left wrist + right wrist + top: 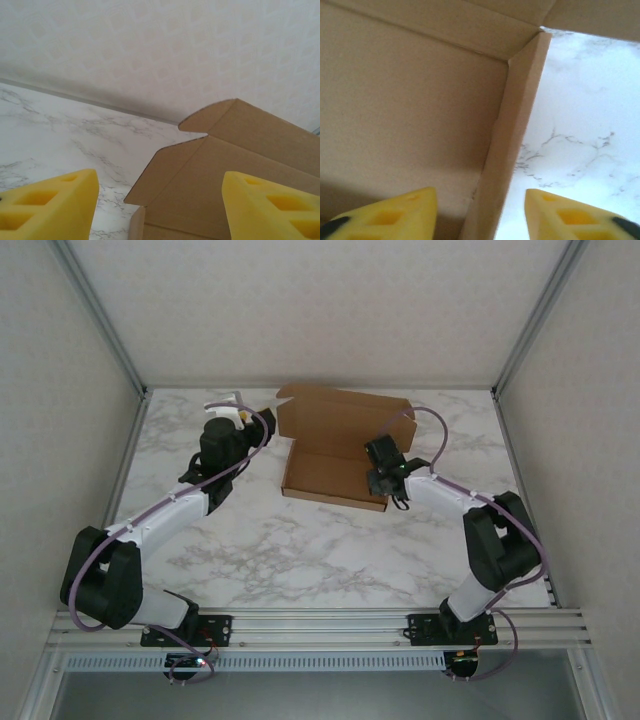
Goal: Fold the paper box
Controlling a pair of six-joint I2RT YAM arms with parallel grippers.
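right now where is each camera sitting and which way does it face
Top external: fixed above and behind the bases, looking down over the table at the paper box; both arms, left gripper and right gripper show.
Left wrist: on the left arm, facing the box's raised lid and the rear wall; its yellow fingers stand apart.
Right wrist: on the right arm, looking along the box's side wall; its yellow fingers flank it.
Shared: all three see box and table.
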